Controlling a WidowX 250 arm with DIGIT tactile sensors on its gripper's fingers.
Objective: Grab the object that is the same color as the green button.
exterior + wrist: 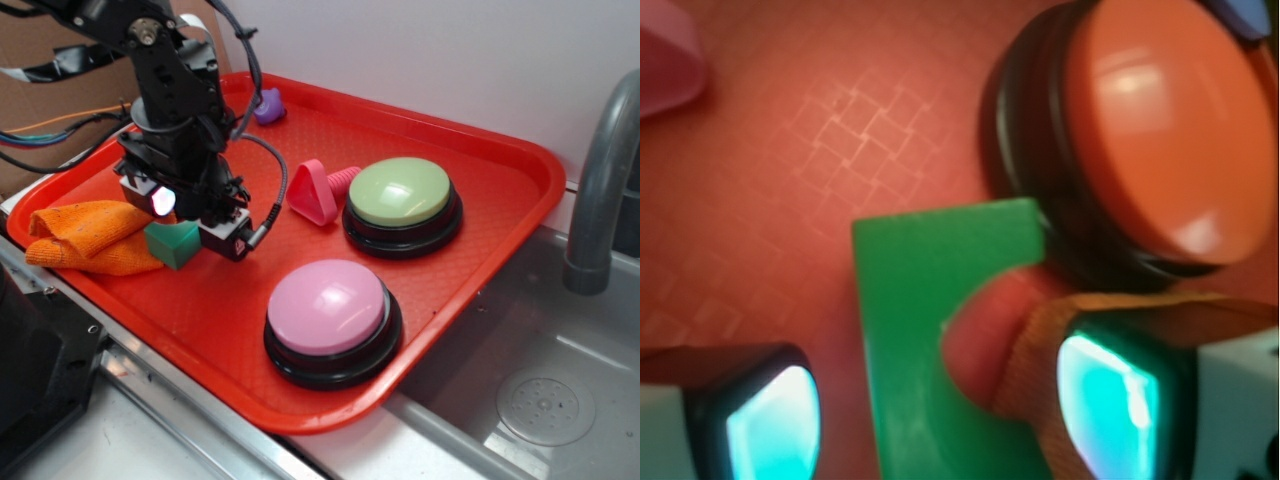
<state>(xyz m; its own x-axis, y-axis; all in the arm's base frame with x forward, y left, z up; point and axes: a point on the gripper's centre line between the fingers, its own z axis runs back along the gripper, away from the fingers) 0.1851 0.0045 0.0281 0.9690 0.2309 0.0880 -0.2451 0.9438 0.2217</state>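
You have the notched block (176, 243) on the tray (500, 200), just right of the cloth (85, 235), under the gripper (195, 215); the two buttons (403, 205) (332, 320) sit well right, triangle piece (314, 192) between.

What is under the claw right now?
The green notched block lies on the red tray beneath the claw, between its fingers. An orange cloth is alongside. The block's lower end is out of view.

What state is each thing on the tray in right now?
Gripper: open, fingers straddling the green block.
Green block: flat on the tray, not lifted, notch facing the orange cloth.
Green button: upright, untouched.
Pink button: upright, untouched.
Orange button: tilted in the wrist view, beside the block.
Orange cloth: crumpled.
Pink triangle: standing on edge.
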